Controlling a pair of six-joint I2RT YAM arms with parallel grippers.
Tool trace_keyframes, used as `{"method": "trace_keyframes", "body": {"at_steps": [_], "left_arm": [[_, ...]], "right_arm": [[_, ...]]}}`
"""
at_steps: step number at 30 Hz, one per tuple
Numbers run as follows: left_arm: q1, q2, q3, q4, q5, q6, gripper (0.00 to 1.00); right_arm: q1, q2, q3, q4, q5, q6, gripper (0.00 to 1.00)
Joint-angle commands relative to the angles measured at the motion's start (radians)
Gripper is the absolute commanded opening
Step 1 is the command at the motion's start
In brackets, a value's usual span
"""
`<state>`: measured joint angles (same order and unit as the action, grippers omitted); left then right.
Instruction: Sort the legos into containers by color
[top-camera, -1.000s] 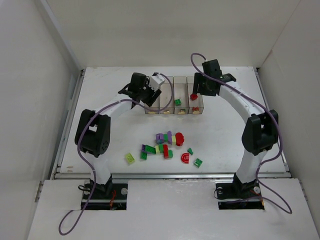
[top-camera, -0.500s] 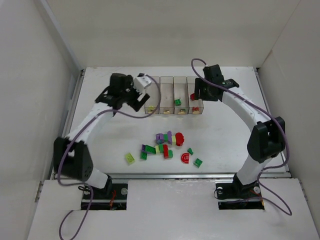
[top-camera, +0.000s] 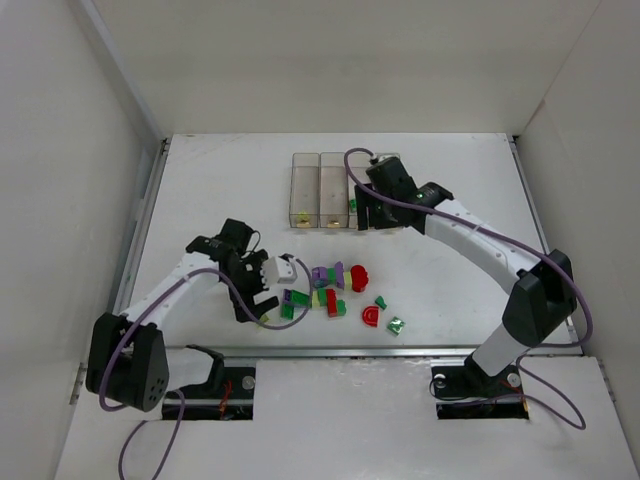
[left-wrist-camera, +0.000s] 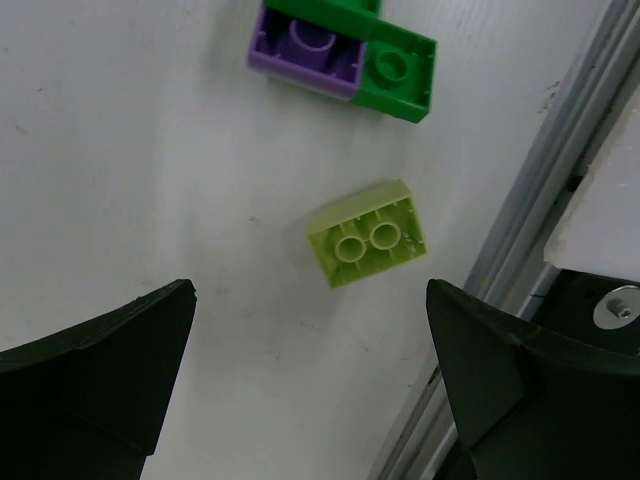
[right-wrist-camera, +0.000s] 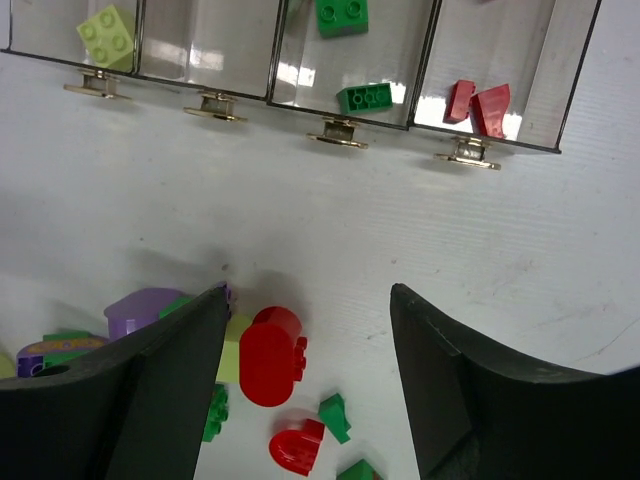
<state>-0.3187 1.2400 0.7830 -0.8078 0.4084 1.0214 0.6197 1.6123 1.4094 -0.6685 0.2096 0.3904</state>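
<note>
White counter (top-camera: 450, 270) carries the containers (top-camera: 306, 185). Well in front of them, the left claw (left-wrist-camera: 310, 350) gapes empty above a yellow-green lego (left-wrist-camera: 368, 233). Just before them, the right claw (right-wrist-camera: 310, 295) hangs open, holding nothing.

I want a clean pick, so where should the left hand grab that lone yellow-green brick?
Likely from straight above, left hand closing on the two short ends of the yellow-green brick: it lies apart from the purple brick and green brick, its length nearly across the open gap.

Claw (right-wrist-camera: 308, 295) spread wide above tabletop (right-wrist-camera: 400, 220). Bins (right-wrist-camera: 277, 50): lime brick (right-wrist-camera: 108, 35) leftmost, green bricks (right-wrist-camera: 365, 97) third, red pieces (right-wrist-camera: 480, 105) rightmost. Red brick (right-wrist-camera: 268, 355) below.
</note>
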Motion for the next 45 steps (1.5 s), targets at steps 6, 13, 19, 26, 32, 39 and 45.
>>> {"method": "trace_keyframes", "body": {"at_steps": [6,13,19,26,32,39,45], "left_arm": [[-0.14,-0.005,-0.053,0.071,-0.032,-0.185,1.0],[-0.184,0.064,-0.062,0.134,-0.166,-0.319,1.0],[-0.206,0.078,-0.073,0.144,-0.232,-0.365,1.0],[-0.267,0.157,-0.064,0.153,-0.212,-0.385,0.87],[-0.281,0.179,-0.054,0.153,-0.201,-0.394,0.43],[-0.281,0.168,0.016,0.111,-0.183,-0.394,0.03],[-0.168,0.157,0.157,0.082,-0.183,-0.333,0.0]], "right_arm": [[0.017,-0.045,-0.007,0.006,0.054,0.042,0.72],[0.017,-0.045,0.002,-0.003,0.083,0.042,0.72],[0.017,-0.035,0.002,-0.003,0.083,0.042,0.72],[0.017,-0.015,0.022,-0.012,0.093,0.024,0.72],[0.017,-0.015,0.033,-0.013,0.111,0.015,0.72],[0.017,-0.015,0.033,-0.022,0.111,0.015,0.72],[-0.006,0.005,0.054,-0.003,0.102,0.005,0.75]]}}
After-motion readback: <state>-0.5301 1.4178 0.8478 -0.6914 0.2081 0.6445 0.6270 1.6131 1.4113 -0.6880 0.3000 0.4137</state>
